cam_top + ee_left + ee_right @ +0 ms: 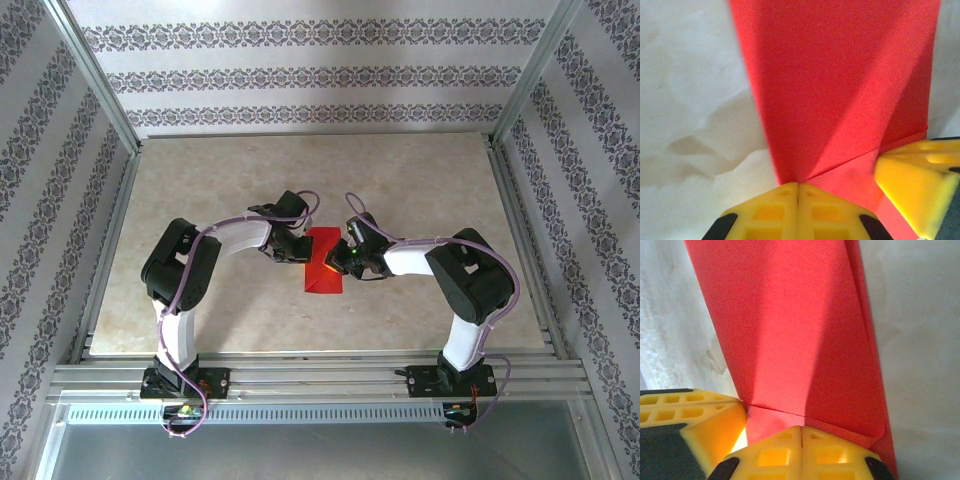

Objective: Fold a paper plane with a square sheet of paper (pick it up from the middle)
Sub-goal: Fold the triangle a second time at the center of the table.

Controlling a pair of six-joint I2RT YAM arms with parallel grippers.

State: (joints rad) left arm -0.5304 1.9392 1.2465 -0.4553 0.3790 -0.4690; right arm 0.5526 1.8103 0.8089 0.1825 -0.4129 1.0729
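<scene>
The red sheet of paper (pixel 322 266) lies on the table between my two grippers, folded into a narrow oblong with layered flaps. My left gripper (pixel 297 247) is at its upper left edge. In the left wrist view that gripper (pixel 798 186) is shut, its yellow tips on the paper (pixel 840 90) where a diagonal crease ends. My right gripper (pixel 348 257) is over the middle of the paper. In the right wrist view it (pixel 801 429) is shut too, its tips on a folded flap of the paper (pixel 790 330). Each wrist view shows the other gripper's yellow finger (pixel 920 180) (pixel 695 420) close by.
The beige tabletop (pixel 200 200) is bounded by aluminium rails (pixel 320 375) in front and at the sides, with patterned walls behind. Both arms bend inward over the middle of the table.
</scene>
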